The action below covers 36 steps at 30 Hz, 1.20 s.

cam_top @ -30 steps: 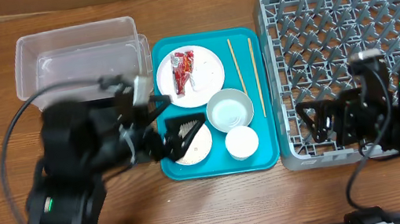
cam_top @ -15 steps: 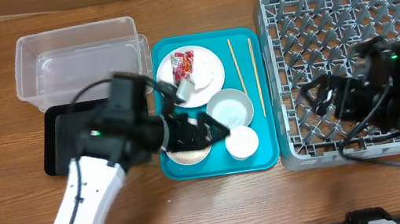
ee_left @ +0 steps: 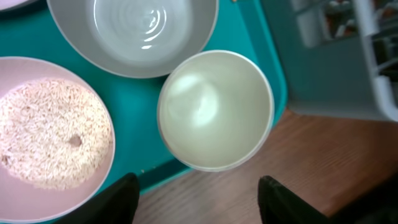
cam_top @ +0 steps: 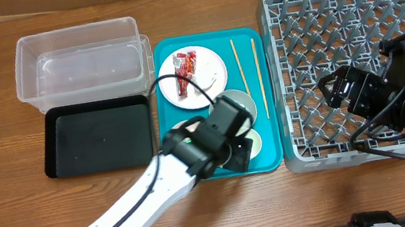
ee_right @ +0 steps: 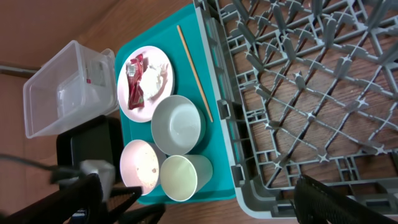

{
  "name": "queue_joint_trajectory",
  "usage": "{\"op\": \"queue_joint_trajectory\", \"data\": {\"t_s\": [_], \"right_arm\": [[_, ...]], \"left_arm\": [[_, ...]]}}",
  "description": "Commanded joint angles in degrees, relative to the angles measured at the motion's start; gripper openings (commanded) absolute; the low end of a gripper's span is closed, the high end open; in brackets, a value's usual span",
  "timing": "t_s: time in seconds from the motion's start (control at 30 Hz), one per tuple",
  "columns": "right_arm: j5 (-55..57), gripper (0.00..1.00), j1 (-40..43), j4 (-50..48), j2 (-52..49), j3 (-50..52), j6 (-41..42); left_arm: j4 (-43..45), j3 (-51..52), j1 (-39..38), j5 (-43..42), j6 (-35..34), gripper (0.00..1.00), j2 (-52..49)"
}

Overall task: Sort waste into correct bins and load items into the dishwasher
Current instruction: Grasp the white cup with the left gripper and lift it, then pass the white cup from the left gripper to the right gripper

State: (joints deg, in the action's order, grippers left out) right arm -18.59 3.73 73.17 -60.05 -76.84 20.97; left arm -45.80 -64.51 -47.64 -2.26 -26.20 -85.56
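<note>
While the small cup point(ee_left: 214, 111) sat mid-frame on the teal tray point(ee_left: 249, 37), the left claw point(ee_left: 202, 190) hung spread above it, empty; red wrapper point(cam_top: 184, 66), rice point(ee_left: 50, 130) and chopsticks point(cam_top: 249, 74) lay unsorted, the dish rack point(cam_top: 350, 27) at right bare beneath the open right claw point(cam_top: 337, 91).

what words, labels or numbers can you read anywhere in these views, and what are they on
No text here can be read as it stands.
Red wrapper on the small plate: any print is too small and blurred to read.
Label on the clear plastic tub: reddish marks only, too blurred to read.
Nothing else shows any marking.
</note>
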Motion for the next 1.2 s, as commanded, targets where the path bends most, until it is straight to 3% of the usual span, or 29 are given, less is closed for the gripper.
{"op": "queue_joint_trajectory", "data": {"t_s": [0.0, 0.13, 0.23, 0.27, 0.4, 0.63, 0.7, 0.77, 0.93, 1.03, 1.17], "right_arm": [[0.48, 1.0, 0.2, 0.28, 0.52, -1.66, 0.31], [0.5, 1.0, 0.2, 0.92, 0.52, -1.66, 0.31], [0.48, 1.0, 0.2, 1.18, 0.52, -1.66, 0.31], [0.48, 1.0, 0.2, 1.27, 0.52, -1.66, 0.31], [0.5, 1.0, 0.2, 1.66, 0.52, -1.66, 0.28], [0.48, 1.0, 0.2, 1.7, 0.52, -1.66, 0.07], [0.44, 1.0, 0.2, 1.7, 0.52, -1.66, -0.17], [-1.79, 0.99, 0.2, 1.14, 0.52, -1.66, -2.86], [-17.29, 0.99, 0.2, -1.05, 0.52, -1.66, -13.97], [-28.17, 0.99, 0.15, -2.67, 0.5, -1.66, -18.62], [-44.74, 0.99, 0.11, -6.67, 0.5, -1.62, -23.19]], "left_arm": [[1.49, -0.9, -0.37, 5.27, -0.68, 0.58, -4.22], [3.28, -0.9, -0.28, 5.86, -0.63, 0.41, -7.65], [3.13, -0.92, -0.28, 5.27, -0.68, 0.07, -8.41], [2.86, -1.03, -0.28, 5.14, -0.7, 0.04, -8.37], [-2.08, -4.81, -0.28, 2.62, -0.68, 0.04, -7.32], [-17.77, -20.35, 3.87, -3.98, 1.64, 0.04, -5.57], [-19.34, -24.11, 7.56, -12.24, 5.53, 0.04, -5.49], [-18.93, -26.29, 12.48, -26.73, 10.54, 0.04, -5.49], [-16.74, -26.38, 25.05, -60.67, 17.64, 0.04, -6.34], [-16.79, -26.36, 29.18, -76.78, 22.23, 0.04, -6.95], [-15.96, -26.36, 30.58, -88.0, 24.98, 0.04, -6.95]]}}
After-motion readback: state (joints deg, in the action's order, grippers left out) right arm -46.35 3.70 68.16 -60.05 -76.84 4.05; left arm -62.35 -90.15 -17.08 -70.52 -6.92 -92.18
